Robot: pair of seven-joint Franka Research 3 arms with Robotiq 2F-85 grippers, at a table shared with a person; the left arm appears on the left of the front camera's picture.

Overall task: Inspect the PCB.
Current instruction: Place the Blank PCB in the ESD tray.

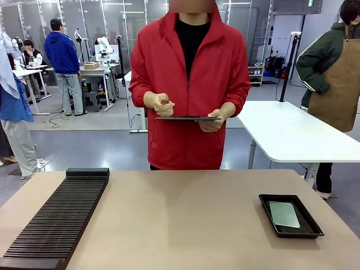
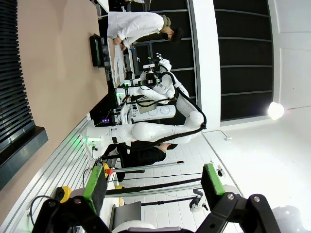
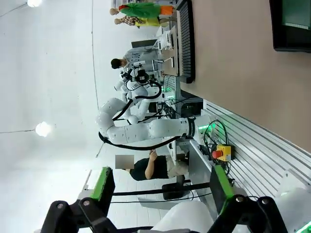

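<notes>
The PCB [image 1: 284, 214], a speckled grey-green board, lies flat in a shallow black tray [image 1: 268, 209] on the table's right side. In the right wrist view the PCB [image 3: 297, 13] shows in the top right corner inside the tray [image 3: 275, 26]. My right gripper [image 3: 160, 187] is open and holds nothing, well away from the tray. My left gripper [image 2: 153, 183] is also open and holds nothing. Across the table a person in a red jacket [image 1: 188, 84] holds a dark tablet [image 1: 187, 118] in one hand, the other hand raised over it.
A long black slotted rack [image 1: 56, 225] lies along the table's left side. The tan tabletop [image 1: 180, 219] between rack and tray is bare. A white table [image 1: 287, 132] stands behind, at the right. Other people stand farther off.
</notes>
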